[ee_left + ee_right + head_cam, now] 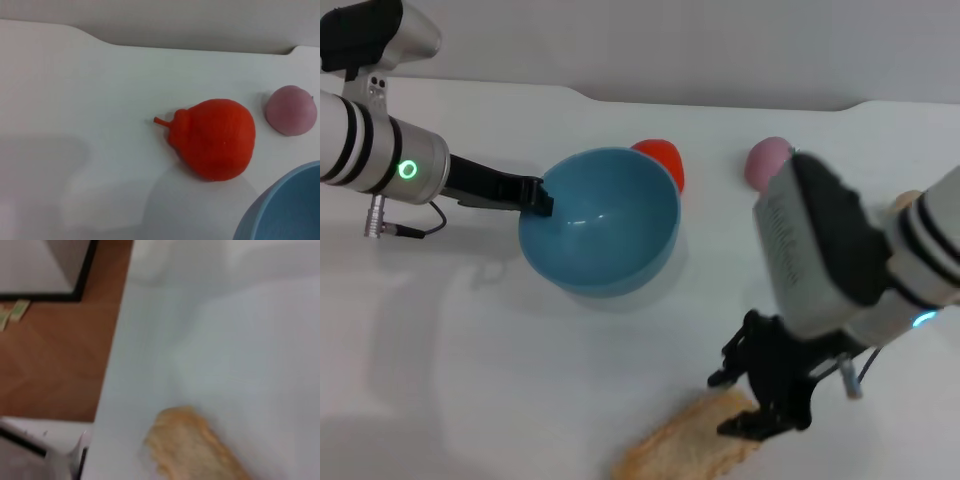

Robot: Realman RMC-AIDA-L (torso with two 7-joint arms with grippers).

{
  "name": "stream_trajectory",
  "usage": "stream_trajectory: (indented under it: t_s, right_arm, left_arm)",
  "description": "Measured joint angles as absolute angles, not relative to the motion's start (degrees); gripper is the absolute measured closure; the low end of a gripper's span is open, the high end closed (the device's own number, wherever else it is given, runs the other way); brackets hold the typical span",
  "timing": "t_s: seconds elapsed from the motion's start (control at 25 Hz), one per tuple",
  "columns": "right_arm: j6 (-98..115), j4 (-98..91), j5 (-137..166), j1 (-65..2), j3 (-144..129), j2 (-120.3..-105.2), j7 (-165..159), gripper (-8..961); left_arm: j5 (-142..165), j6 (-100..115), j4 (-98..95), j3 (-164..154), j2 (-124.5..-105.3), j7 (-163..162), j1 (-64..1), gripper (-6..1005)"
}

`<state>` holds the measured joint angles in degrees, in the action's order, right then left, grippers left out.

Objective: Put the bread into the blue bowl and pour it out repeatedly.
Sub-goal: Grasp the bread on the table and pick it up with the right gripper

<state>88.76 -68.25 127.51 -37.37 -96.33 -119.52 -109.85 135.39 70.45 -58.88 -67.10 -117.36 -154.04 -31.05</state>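
Head view: white worktop; left end effector grips the blue bowl, right end effector open over the bread.

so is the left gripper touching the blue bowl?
Touching. The head view shows the left gripper clamped on the rim of the blue bowl, one finger lying over the edge with no gap.

— Where does everything sit relative to the round light-blue plastic bowl?

— The left gripper is at its left rim. The red pear-shaped toy fruit lies beyond its far right side; the pink rounded ball lies farther right.

— And nearer?

— The long golden-tan bread slice lies on the white table, front-right, under the right gripper.
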Motion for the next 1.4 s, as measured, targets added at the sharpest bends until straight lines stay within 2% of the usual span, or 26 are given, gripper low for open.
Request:
stream_trajectory:
  t_s: [0.48,1.4]
  right_arm:
    - [82.9,-70.9,134.9,-39.4,-115.0,-119.8,-119.7,518]
    - [66.5,-64.1,135.4,-41.7,-129.5,-119.79,-132.0,534]
  left_arm:
    - [135.4,69.9,-58.4,-66.8,-117.33,-154.1,-31.5,975]
    - [135.2,69.2,-57.6,-66.8,-117.6,-154.1,-32.4,974]
